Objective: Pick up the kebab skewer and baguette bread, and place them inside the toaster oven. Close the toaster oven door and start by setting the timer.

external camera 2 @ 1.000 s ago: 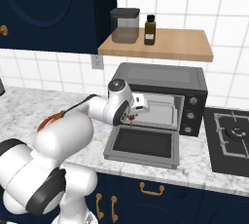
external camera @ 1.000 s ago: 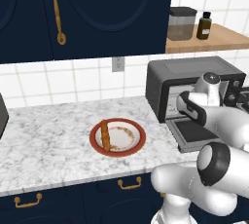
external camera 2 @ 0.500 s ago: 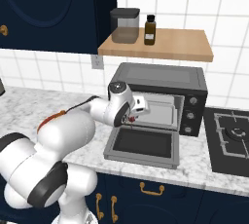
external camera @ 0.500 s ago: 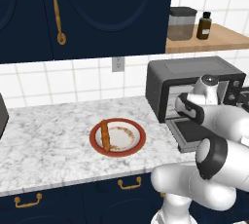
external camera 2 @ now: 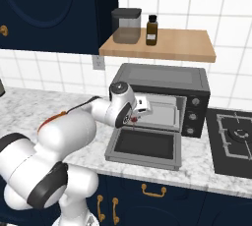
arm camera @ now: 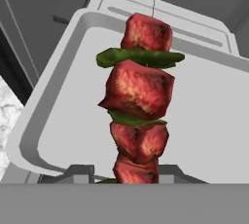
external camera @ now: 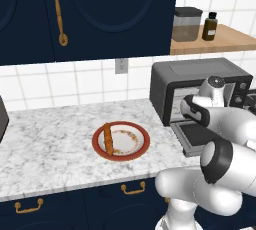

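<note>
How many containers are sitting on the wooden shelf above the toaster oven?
2. A grey lidded canister stands toward the left of the wooden shelf, and a small dark bottle stands just to its right. Nothing else shows on it.

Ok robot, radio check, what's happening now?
End effector shut on kebab skewer, at open toaster oven. Baguette bread on plate. Nothing in the way.

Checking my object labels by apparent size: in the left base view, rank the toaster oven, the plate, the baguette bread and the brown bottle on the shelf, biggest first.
1. toaster oven
2. plate
3. baguette bread
4. brown bottle

The bottle stands farther from the camera than the baguette, so that last pairing is less sure.
</note>
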### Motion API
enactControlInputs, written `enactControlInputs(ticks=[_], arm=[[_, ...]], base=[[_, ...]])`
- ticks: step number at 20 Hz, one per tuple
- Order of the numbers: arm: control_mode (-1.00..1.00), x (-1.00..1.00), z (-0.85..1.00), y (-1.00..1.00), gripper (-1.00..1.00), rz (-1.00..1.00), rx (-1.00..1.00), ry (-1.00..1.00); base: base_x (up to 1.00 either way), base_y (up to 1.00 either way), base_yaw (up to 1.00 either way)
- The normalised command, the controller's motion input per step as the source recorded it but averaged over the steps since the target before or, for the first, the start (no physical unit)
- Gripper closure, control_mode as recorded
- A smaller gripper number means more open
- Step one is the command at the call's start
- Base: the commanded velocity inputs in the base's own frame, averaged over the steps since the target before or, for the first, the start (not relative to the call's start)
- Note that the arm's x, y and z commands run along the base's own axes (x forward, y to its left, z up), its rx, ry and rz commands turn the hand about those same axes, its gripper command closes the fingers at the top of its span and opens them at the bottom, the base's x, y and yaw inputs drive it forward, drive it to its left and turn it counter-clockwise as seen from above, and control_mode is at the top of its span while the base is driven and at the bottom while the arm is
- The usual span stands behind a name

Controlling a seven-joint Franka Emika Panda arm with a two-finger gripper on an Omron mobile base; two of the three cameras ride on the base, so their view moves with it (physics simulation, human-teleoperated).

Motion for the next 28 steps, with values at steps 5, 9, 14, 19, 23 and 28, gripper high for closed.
enactControlInputs(ticks=[5, 9, 14, 19, 23, 28], arm=[[-1.00, 0.10, 0.08, -0.01, 1.00, -0.04, 0.00, -0.03], [-1.00, 0.10, -0.08, 0.00, 1.00, -0.07, 0.10, -0.05], [-1.00, 0.00, -0.23, 0.00, 1.00, -0.05, 0.12, -0.03], [-1.00, 0.00, -0.26, 0.00, 1.00, -0.02, 0.03, 0.00], [-1.00, 0.00, -0.26, 0.00, 1.00, 0.00, 0.00, 0.00], [-1.00, 0.00, -0.36, 0.00, -1.00, 0.00, 0.00, 0.00]], base=[[0.00, 0.00, 0.00], [0.00, 0.00, 0.00], [0.00, 0.00, 0.00], [0.00, 0.00, 0.00], [0.00, 0.00, 0.00], [0.00, 0.00, 0.00]])
